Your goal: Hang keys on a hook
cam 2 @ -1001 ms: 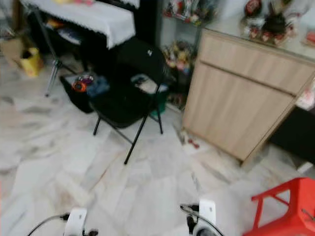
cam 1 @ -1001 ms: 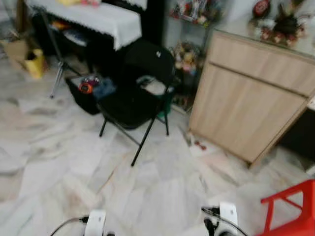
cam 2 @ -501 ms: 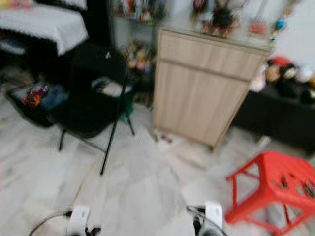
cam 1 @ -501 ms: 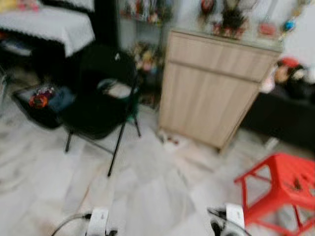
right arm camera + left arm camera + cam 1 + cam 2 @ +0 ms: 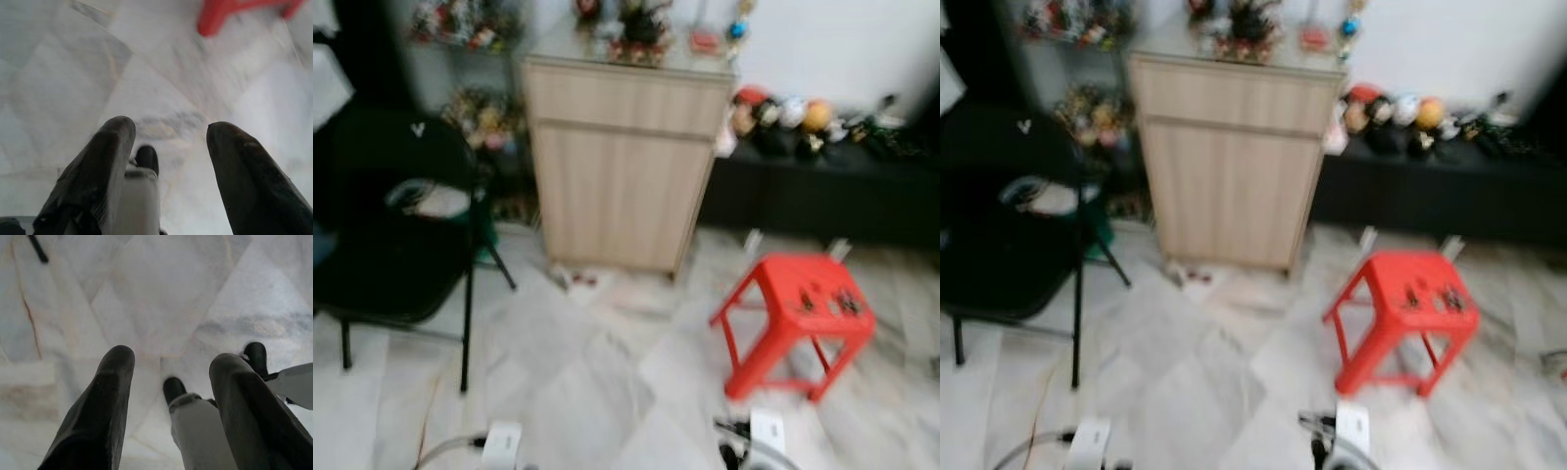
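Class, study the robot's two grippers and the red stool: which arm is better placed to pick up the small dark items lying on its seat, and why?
Probably the right. The red stool stands ahead on the robot's right, with small dark items, possibly keys, on its seat. The right gripper hangs open over floor near a stool leg; the left gripper, also open, hangs farther away.

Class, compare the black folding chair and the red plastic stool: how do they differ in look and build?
The black folding chair has a backrest and thin dark metal legs; the red plastic stool is backless, with thick moulded legs. The chair's seat looks bare, while small dark items lie on the stool's top. Both stand on the pale marble floor.
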